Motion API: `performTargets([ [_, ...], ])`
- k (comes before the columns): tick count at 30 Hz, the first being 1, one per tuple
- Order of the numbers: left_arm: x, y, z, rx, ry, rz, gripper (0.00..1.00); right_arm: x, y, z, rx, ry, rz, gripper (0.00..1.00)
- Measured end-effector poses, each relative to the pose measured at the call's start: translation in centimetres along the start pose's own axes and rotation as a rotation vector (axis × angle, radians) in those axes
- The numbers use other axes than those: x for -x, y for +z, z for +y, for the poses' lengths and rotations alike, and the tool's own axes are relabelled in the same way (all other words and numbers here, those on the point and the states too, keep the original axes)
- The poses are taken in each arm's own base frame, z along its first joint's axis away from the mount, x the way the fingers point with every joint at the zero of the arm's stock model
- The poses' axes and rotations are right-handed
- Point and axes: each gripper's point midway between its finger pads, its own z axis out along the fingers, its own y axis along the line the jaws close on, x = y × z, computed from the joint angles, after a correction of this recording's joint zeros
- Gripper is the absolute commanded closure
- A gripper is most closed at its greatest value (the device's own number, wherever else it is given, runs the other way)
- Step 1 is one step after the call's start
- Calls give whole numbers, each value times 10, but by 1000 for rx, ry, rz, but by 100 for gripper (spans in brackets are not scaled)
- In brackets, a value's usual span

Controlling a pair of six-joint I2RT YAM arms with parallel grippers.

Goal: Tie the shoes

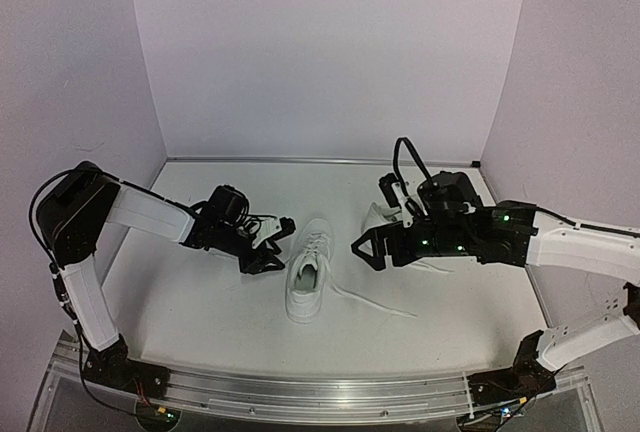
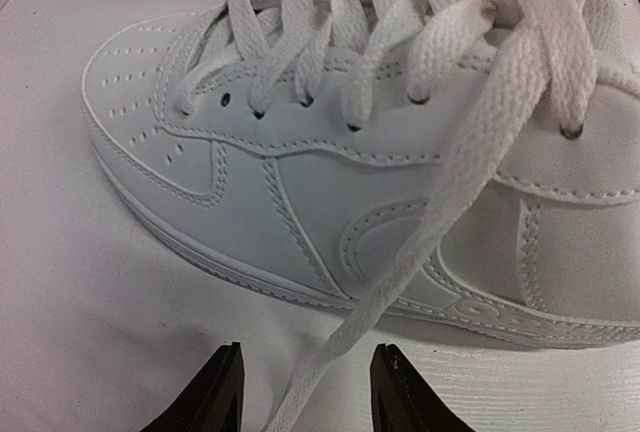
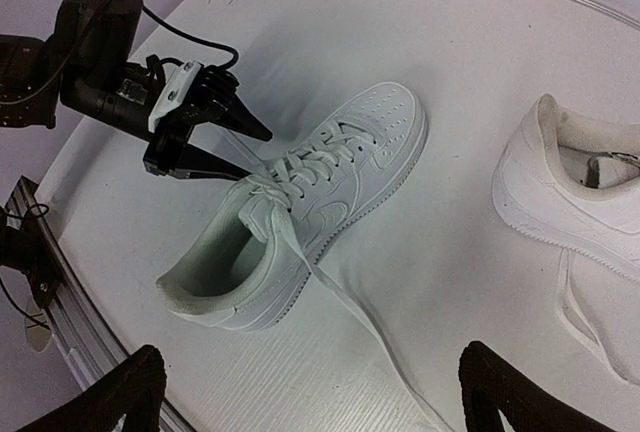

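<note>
Left arm (image 1: 150, 214) reaches low from the left edge toward the centre of the bench (image 1: 200, 312). Its end effector (image 2: 305, 392) is part-open, with a finger on either side of one lace (image 2: 440, 212) and no clamp on it. Right arm (image 1: 560, 242) extends from the right edge, its end effector (image 3: 312, 377) spread wide and holding nothing. First shoe (image 1: 308, 272) sits upright mid-bench, toe toward the far edge, between both end effectors. Second shoe (image 3: 570, 192) lies nearer the far right corner, partly hidden by the right arm. Another lace (image 1: 375, 302) trails toward the near right corner.
</note>
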Motion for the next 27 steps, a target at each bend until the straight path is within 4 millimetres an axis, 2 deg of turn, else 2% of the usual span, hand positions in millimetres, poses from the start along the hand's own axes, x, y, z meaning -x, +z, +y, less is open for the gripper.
performTargets([
  [11, -13, 14, -7, -32, 9, 30, 79, -5, 7, -1, -3, -1, 21, 2],
  [17, -14, 16, -7, -32, 13, 27, 99, -6, 10, -1, -6, -1, 30, 2],
  [23, -8, 12, -6, -19, -1, 10, 100, -2, 10, 1, -2, 2, 20, 2],
  [27, 10, -8, -8, 10, -10, -51, 100, 0, 15, 2, -6, 2, 26, 8],
])
